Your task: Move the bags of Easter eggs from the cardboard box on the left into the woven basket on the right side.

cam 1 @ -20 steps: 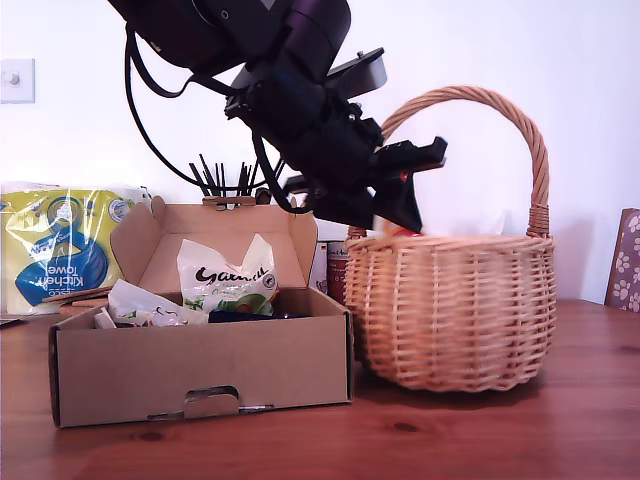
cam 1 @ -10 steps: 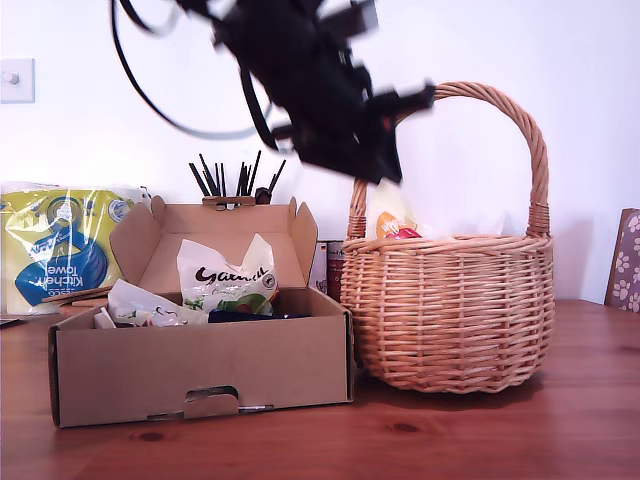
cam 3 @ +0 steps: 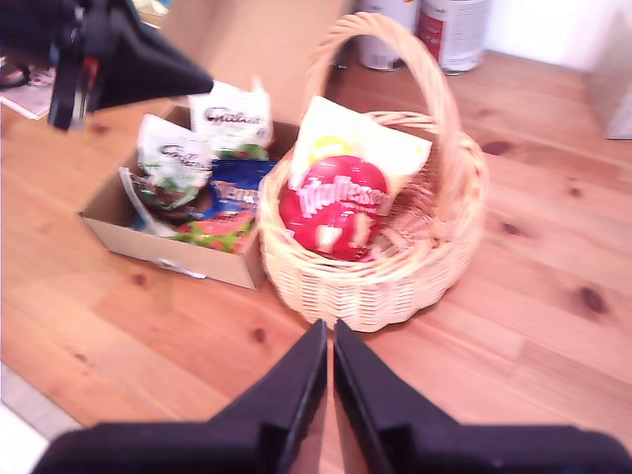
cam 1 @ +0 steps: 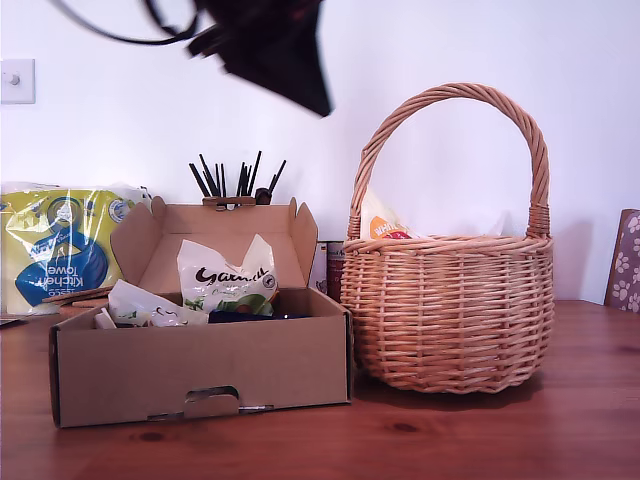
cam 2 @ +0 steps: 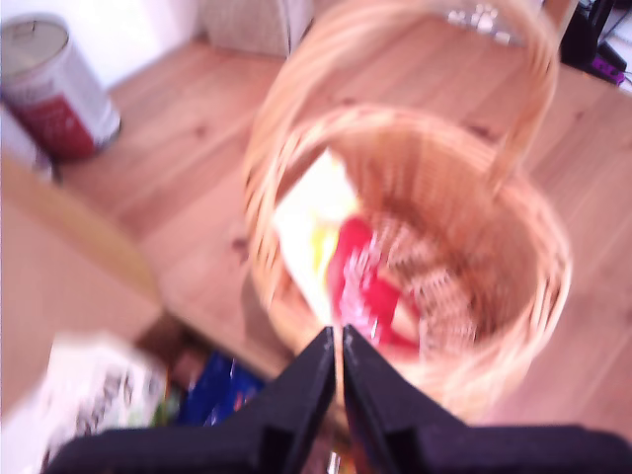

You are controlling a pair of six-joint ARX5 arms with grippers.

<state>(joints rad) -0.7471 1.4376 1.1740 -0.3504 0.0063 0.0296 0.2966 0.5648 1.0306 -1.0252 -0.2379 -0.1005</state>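
While both jaws are sitting closed and empty, we are heading my first gripper [cam 2: 338, 341] from the woven basket [cam 1: 450, 310] toward the cardboard box [cam 1: 200, 360] for another bag [cam 1: 228, 275]; my second gripper [cam 3: 330, 336] is hanging high.

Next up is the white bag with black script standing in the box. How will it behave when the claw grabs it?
The white bag looks crinkly and thin, so it will probably crumple and flop. It stands propped upright in the cardboard box, so a nudge may tip it. It probably slips easily.

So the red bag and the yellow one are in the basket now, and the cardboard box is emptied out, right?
Not quite. The red bag and yellow bag are in the woven basket, but the cardboard box is not empty: the second wrist view shows white, blue and other bags still inside.
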